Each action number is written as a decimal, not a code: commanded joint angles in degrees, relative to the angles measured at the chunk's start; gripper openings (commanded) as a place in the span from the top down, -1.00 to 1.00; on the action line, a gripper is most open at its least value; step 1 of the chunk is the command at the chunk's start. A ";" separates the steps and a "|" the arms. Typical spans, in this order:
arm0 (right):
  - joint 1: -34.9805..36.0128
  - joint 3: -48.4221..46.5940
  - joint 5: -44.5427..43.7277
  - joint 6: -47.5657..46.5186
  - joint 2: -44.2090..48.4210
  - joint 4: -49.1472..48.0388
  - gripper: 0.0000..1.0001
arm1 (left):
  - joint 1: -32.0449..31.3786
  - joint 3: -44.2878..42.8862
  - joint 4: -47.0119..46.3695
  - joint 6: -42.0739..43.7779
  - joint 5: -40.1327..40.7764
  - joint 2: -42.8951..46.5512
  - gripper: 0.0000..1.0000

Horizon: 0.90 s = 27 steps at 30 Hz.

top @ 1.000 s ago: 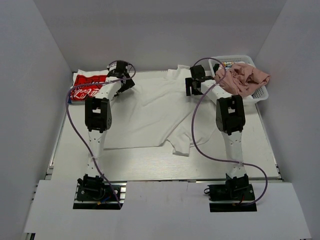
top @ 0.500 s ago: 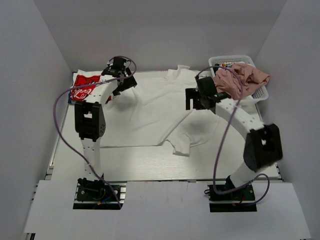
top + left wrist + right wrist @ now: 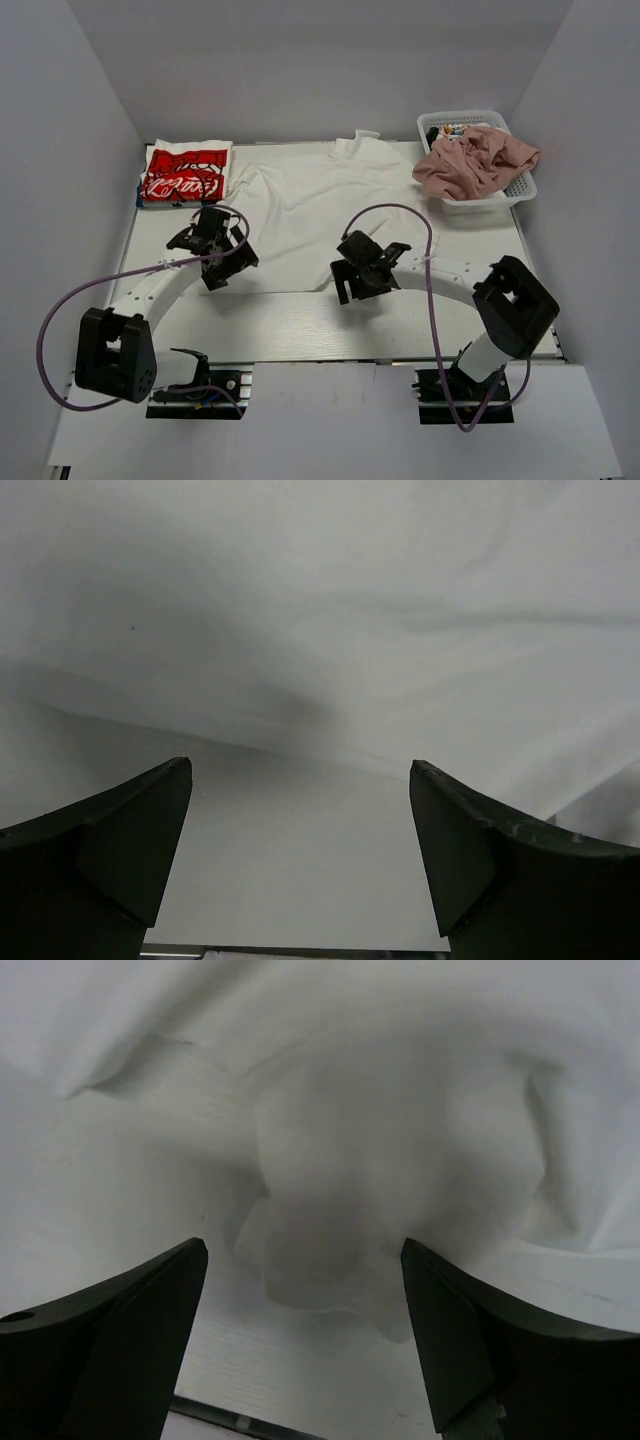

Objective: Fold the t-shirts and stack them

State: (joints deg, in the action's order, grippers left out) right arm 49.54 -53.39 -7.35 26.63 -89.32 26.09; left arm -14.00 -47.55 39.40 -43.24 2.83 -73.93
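Note:
The large plain white t-shirt (image 3: 310, 205) lies spread on the table's middle. My left gripper (image 3: 214, 258) is open and empty at its near left hem; the hem edge (image 3: 330, 680) shows just past the fingers. My right gripper (image 3: 352, 278) is open and empty over the shirt's near right corner, where a bunched sleeve (image 3: 330, 1250) lies between the fingers. The white t-shirt with red print (image 3: 185, 173) lies folded at the far left. The dusty-pink t-shirt (image 3: 475, 160) is heaped on the basket.
A white lattice basket (image 3: 522, 187) stands at the far right corner with the pink cloth hanging over its rim. Grey walls close in the table on three sides. Purple cables loop from both arms.
Both arms have swung from the far side of the table to the near edge of the white shirt. The near right flap of the shirt is now under the right gripper.

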 commanded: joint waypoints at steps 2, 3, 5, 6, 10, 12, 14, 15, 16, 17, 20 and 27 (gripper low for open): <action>0.82 1.97 -9.25 14.84 -1.91 0.72 -0.54 | -0.06 2.37 -1.52 -1.14 0.77 5.90 -0.98; 1.08 1.45 -9.87 15.63 -2.00 1.59 -0.16 | -0.06 2.37 -0.65 -1.14 1.56 5.90 -0.98; 1.44 0.83 -14.96 17.92 -2.00 3.79 0.49 | -0.06 2.90 -0.11 -1.14 1.56 6.43 -0.98; 1.87 -0.57 -16.19 17.67 -1.91 7.97 0.74 | -0.06 2.90 -0.11 -1.14 1.56 6.43 -0.98; 3.19 -8.99 -26.89 16.70 -2.08 21.35 1.00 | -0.06 3.43 -1.52 -1.14 -0.28 6.43 -0.98; 4.68 -14.10 -33.92 16.09 -3.40 31.15 1.00 | -0.06 3.95 -2.13 -0.62 -0.28 6.43 -0.98; 7.13 -20.95 -37.97 13.73 -6.90 34.89 1.00 | -0.06 3.96 -2.75 -0.61 -0.28 5.91 -0.98; 8.02 -22.54 -41.13 13.36 -9.45 39.52 1.00 | -0.06 4.48 -2.75 -0.61 -0.28 5.90 -0.98; 9.42 -27.25 -42.73 13.53 -10.95 40.96 1.00 | -0.06 4.48 -2.75 -0.61 0.24 5.90 -0.98; 10.13 -28.86 -45.00 12.05 -16.10 42.71 1.00 | -0.06 4.48 -2.75 -0.61 0.25 5.29 -0.98; 13.91 -35.29 -45.38 4.87 -25.32 42.21 0.82 | -0.06 4.48 -2.75 -0.61 0.25 4.59 -0.98; 17.61 -38.91 -50.39 7.45 -29.71 39.76 -0.55 | -0.06 4.48 -2.22 -0.61 0.77 2.92 -0.98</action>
State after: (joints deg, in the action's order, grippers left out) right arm 67.48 -90.98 -52.05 31.40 -123.72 63.26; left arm -14.00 -43.53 37.47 -43.99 3.38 -70.76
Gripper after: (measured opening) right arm 0.761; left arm 0.992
